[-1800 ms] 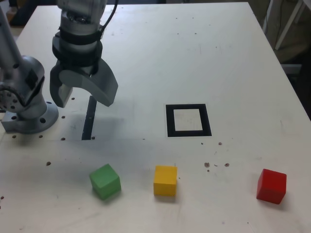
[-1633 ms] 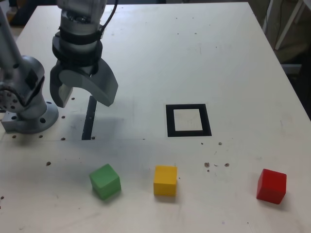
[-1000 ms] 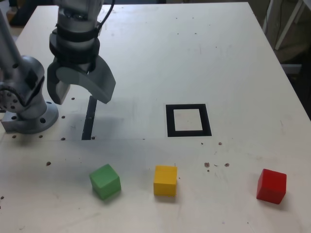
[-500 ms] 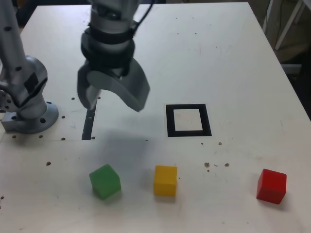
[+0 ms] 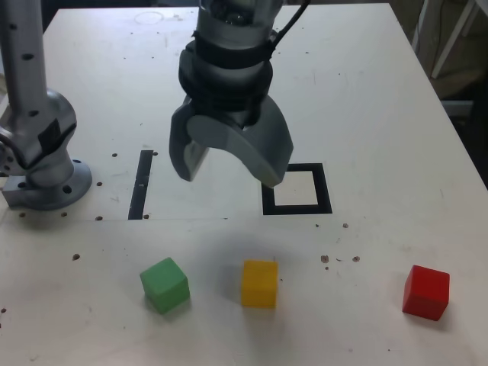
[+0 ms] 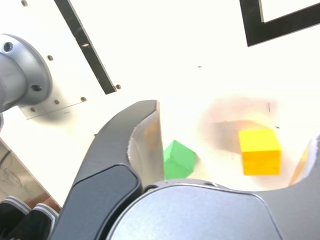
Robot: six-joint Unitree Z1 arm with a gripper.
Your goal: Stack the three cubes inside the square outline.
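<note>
In the exterior view, the gripper (image 5: pixel 229 164) hangs at frame centre, jaws spread wide and empty; its right finger covers the left edge of the square outline (image 5: pixel 299 207). Along the lower part of the frame, left to right, sit the green cube (image 5: pixel 165 284), the yellow cube (image 5: pixel 259 284) and the red cube (image 5: pixel 425 291), all apart and below the gripper. The wrist view cuts off the outline (image 6: pixel 280 22) and half hides the green cube (image 6: pixel 178 159) behind a finger; the yellow cube (image 6: pixel 259 151) lies between the jaws.
</note>
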